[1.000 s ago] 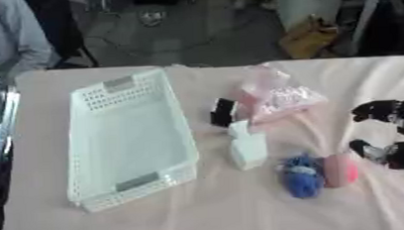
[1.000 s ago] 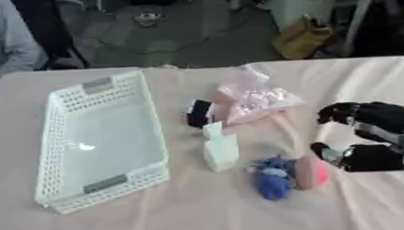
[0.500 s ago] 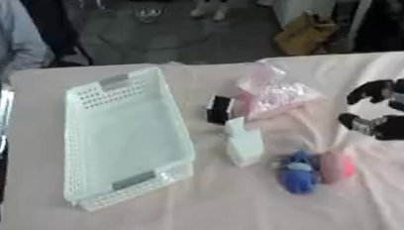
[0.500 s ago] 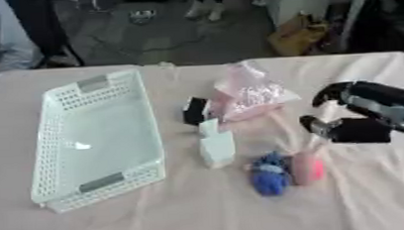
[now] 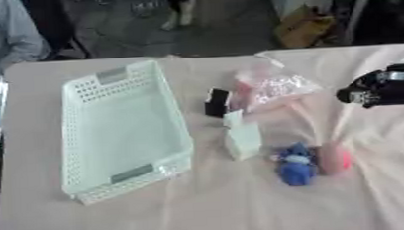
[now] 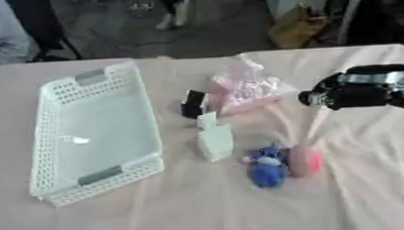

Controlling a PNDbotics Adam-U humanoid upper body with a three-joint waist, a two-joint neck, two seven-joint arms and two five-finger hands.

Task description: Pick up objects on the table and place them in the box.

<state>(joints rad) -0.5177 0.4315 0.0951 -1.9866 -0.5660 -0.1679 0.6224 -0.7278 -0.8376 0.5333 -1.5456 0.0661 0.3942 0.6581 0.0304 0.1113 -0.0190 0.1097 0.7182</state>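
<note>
Your right hand (image 6: pixel 347 95) reaches in from the right above the table (image 6: pixel 175 207), fingers curled together, holding nothing. Just left of them lies the pink bag (image 6: pixel 249 90); below them, the pink object (image 6: pixel 305 161) beside the blue toy (image 6: pixel 267 170). The box (image 6: pixel 94 137) lies well left.

Basket (image 5: pixel 119 131) left; bag (image 5: pixel 269 88) behind bottle (image 5: pixel 241 137); perhaps 2 toys (image 5: pixel 312 163) right.

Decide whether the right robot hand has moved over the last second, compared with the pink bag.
Yes. The right robot hand has moved up the view, from level with the pink toy to beside the pink bag.
</note>
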